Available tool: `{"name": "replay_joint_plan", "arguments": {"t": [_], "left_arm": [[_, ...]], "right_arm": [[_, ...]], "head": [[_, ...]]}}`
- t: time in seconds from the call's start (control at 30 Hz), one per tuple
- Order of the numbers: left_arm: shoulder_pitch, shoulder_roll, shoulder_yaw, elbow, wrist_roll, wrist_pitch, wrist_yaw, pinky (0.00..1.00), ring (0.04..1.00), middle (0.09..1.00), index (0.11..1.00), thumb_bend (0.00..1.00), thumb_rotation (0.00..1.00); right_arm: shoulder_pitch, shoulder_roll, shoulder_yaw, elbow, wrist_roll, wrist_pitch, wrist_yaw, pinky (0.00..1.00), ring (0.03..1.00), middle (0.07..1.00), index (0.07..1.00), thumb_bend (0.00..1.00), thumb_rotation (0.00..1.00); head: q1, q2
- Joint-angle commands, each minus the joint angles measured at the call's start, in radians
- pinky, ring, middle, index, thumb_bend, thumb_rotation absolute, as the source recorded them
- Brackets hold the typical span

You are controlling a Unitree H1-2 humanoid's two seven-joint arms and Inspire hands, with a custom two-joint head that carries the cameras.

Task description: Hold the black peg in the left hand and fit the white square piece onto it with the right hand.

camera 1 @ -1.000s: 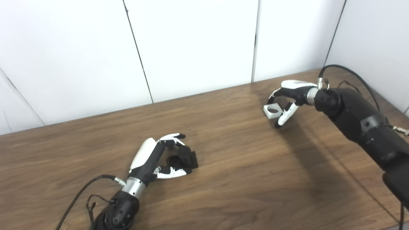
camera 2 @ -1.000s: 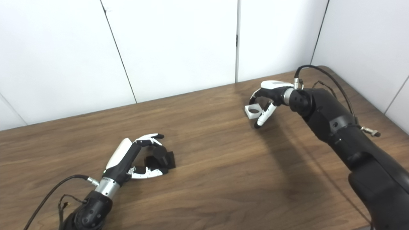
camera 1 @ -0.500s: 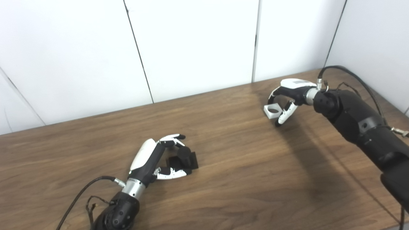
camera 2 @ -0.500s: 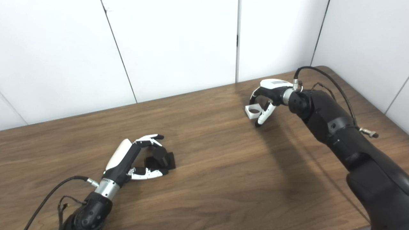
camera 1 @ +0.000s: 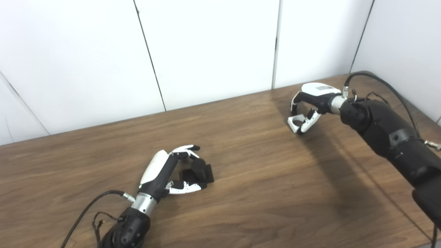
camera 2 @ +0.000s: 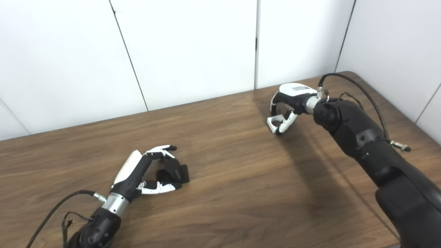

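left hand (camera 1: 165, 172): nearest of all, lying low on the table (camera 1: 241, 193), fingers and thumb curled round the peg; it looks closed on it, with the peg not lifted off the wood.
peg (camera 1: 200, 171): black, a round stub on a square base, sitting on the table inside the left hand's curl, towards the near left.
peg handling: judged stiff, light and matt, so unlikely to slip; best held by the square base, leaving the round stub bare for the piece to go over.
right hand (camera 2: 287, 108): further off, near the table's far right, fingers and thumb pinched on the piece from either side.
piece (camera 2: 274, 123): white, square, with a round hole through it; held low in the right hand, tilted, at or just above the table top. whether it is clear of the wood i cannot tell.
piece handling: judged a hard, light plastic block, smooth enough to twist in a pinch; the outer flat sides are the place to hold, keeping fingertips away from the hole.
gap: peg and piece are well apart, across the table's width.
far: white wall panels (camera 1: 206, 48) behind the table edge.
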Motion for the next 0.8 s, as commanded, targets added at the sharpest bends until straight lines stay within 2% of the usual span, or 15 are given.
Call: {"name": "replay_joint_plan", "arguments": {"t": [0.0,0.47,0.77], "left_arm": [[0.041,0.018,-0.007,0.015,0.002,0.027,-0.026,0.77,0.858,0.825,0.491,0.52,0.07],[0.040,0.014,-0.005,0.020,0.010,0.024,-0.022,0.76,0.856,0.825,0.490,0.52,0.07],[0.034,0.015,-0.003,0.018,0.007,0.038,-0.032,0.76,0.864,0.828,0.491,0.52,0.07]], "right_arm": [[-0.030,-0.043,-0.016,-0.008,-0.015,-0.020,-0.037,0.85,0.845,0.772,0.488,0.51,0.14],[-0.021,-0.040,-0.024,-0.015,-0.016,-0.026,-0.056,0.83,0.838,0.764,0.487,0.52,0.14],[-0.018,-0.067,-0.048,-0.128,0.005,-0.081,-0.039,0.86,0.865,0.764,0.485,0.52,0.14]], "head": [[0.000,0.001],[0.008,0.007],[0.012,0.012]]}}
